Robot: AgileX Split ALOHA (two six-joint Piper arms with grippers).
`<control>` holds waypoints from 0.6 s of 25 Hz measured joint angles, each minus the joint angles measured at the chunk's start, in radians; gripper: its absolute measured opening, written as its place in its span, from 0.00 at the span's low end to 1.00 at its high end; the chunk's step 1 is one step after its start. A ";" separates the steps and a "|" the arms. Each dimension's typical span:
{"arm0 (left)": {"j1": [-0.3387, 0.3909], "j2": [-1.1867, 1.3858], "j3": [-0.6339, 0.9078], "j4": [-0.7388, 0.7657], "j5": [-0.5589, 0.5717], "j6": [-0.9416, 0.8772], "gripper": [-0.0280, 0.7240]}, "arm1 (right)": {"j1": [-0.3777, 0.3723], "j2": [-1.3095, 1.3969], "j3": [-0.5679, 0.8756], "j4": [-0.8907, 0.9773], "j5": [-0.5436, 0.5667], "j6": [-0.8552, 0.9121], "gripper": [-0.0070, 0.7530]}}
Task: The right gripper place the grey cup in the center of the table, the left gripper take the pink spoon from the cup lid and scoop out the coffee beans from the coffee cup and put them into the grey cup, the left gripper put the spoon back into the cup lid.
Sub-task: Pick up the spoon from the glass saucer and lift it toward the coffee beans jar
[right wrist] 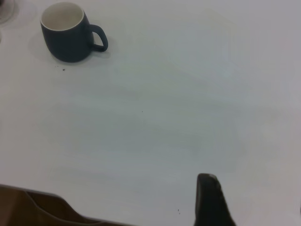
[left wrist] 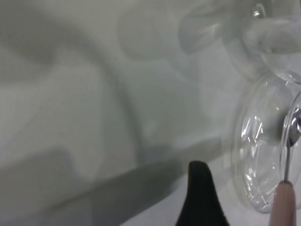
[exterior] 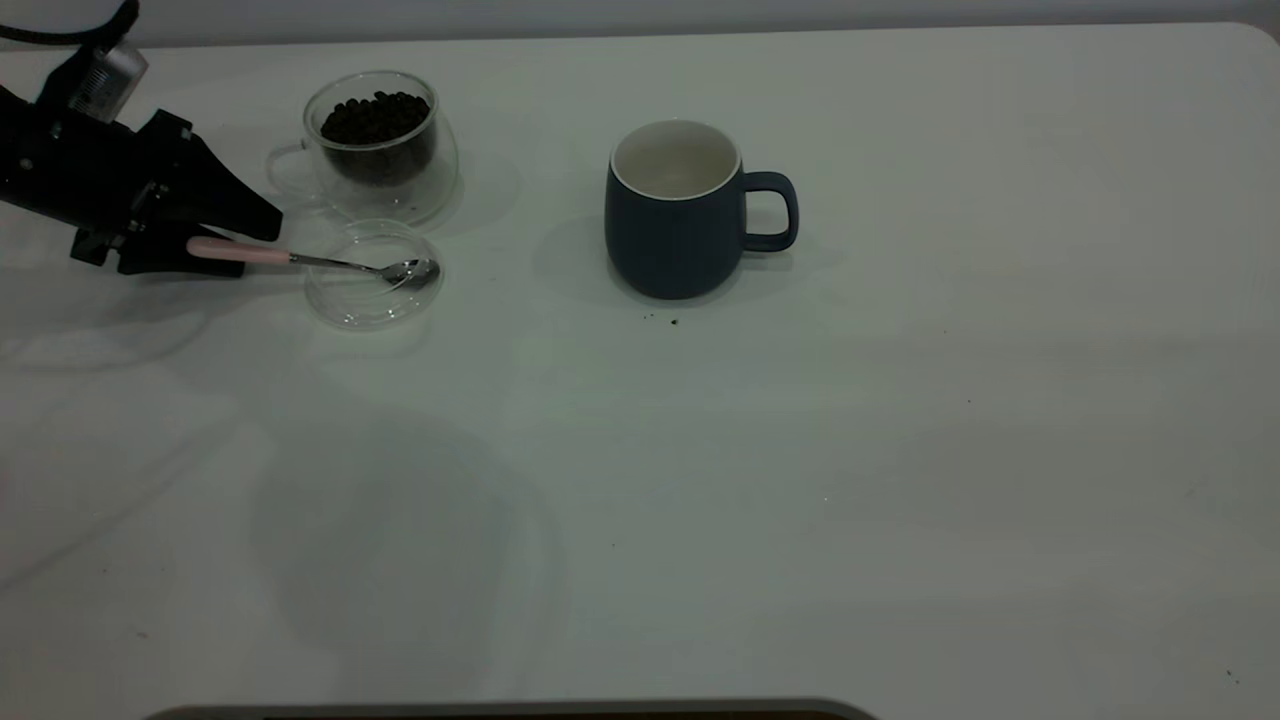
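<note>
The grey cup [exterior: 670,230] stands upright and empty near the middle of the table [exterior: 900,450], handle to the right; it also shows in the right wrist view [right wrist: 66,40]. The coffee cup [exterior: 380,150] holds coffee beans [exterior: 375,118] at the back left. The cup lid [exterior: 345,300] lies just in front of it. The pink spoon [exterior: 330,262] rests with its bowl in the lid and its handle over the rim. My left gripper [exterior: 250,248] is open, with its jaws either side of the pink handle [left wrist: 284,205]. My right gripper [right wrist: 254,202] is open and empty, away from the cup.
A few dark specks [exterior: 672,322] lie in front of the grey cup. The table's front edge [exterior: 500,712] runs along the bottom. The lid [left wrist: 256,155] and part of the coffee cup [left wrist: 277,37] show close by in the left wrist view.
</note>
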 joint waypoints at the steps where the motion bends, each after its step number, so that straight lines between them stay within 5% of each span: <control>1: 0.000 0.000 0.000 0.000 0.005 0.000 0.82 | 0.000 0.000 0.000 0.000 0.000 0.000 0.64; 15: 0.000 0.011 0.000 0.009 0.071 -0.025 0.82 | 0.000 0.000 0.000 0.000 0.000 0.000 0.64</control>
